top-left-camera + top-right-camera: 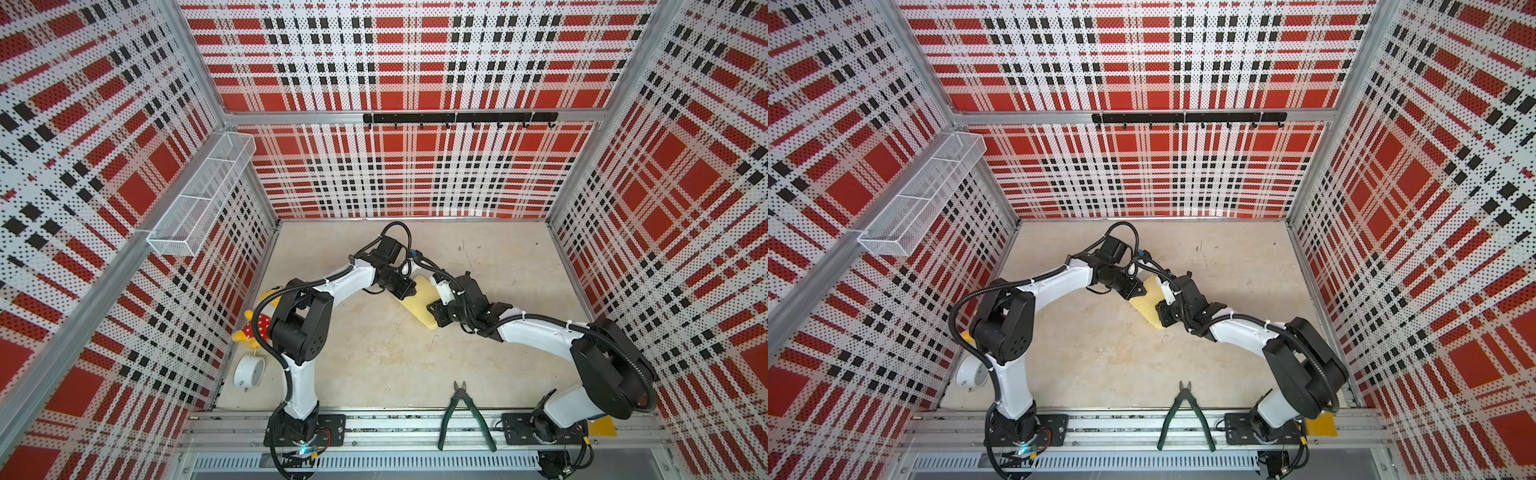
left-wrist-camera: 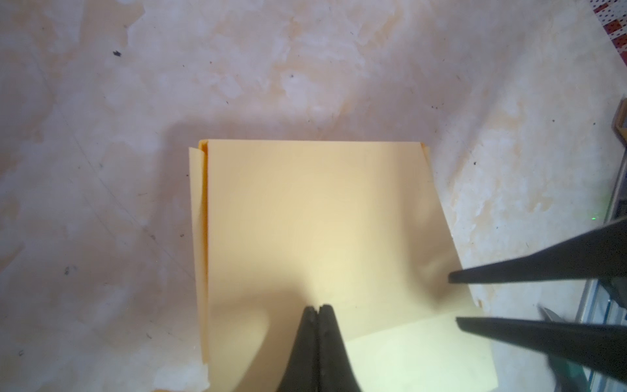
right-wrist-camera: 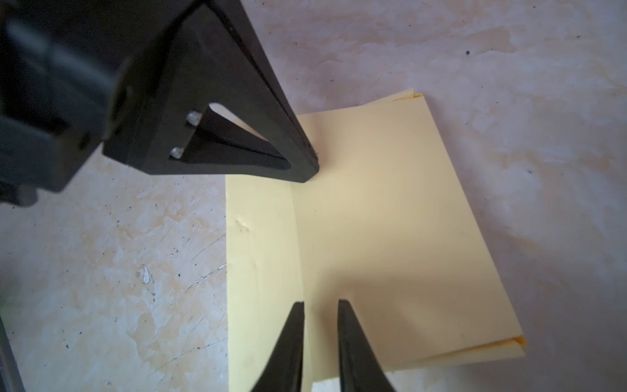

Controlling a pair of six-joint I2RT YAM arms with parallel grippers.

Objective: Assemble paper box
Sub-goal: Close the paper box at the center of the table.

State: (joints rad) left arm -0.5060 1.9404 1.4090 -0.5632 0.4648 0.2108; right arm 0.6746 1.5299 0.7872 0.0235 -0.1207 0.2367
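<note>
Three plaid perforated walls (image 1: 395, 166) enclose the cell I am watching, and the mottled beige tabletop (image 1: 374, 365) fills the floor. Both arms reach toward the middle, the left arm (image 1: 299, 316) and the right arm (image 1: 540, 332) meeting over the work. A white wire basket (image 1: 199, 195) hangs on the left wall and a black hook rail (image 1: 459, 118) runs across the back.

I see the paper box (image 1: 417, 309) standing partly assembled on the tabletop near its middle, between the two grippers. In the wrist views it is a pale yellow top panel (image 2: 305, 220) with layers at the edges and a paler flap sticking out from under it.

Green-handled cutters (image 1: 465, 415) lie at the front edge, partly on the rail. A yellow plush toy (image 1: 257, 324) with a red spotted part sits behind the left arm, a small white round clock (image 1: 248, 372) just in front of it.

My left gripper (image 2: 319, 307) has its fingers pressed together, tips on the top panel; whether card is caught I cannot tell. My right gripper (image 3: 320, 302) shows a narrow gap, tips straddling the panel's edge. A yellow-orange tag (image 1: 600, 427) lies by the right base.
</note>
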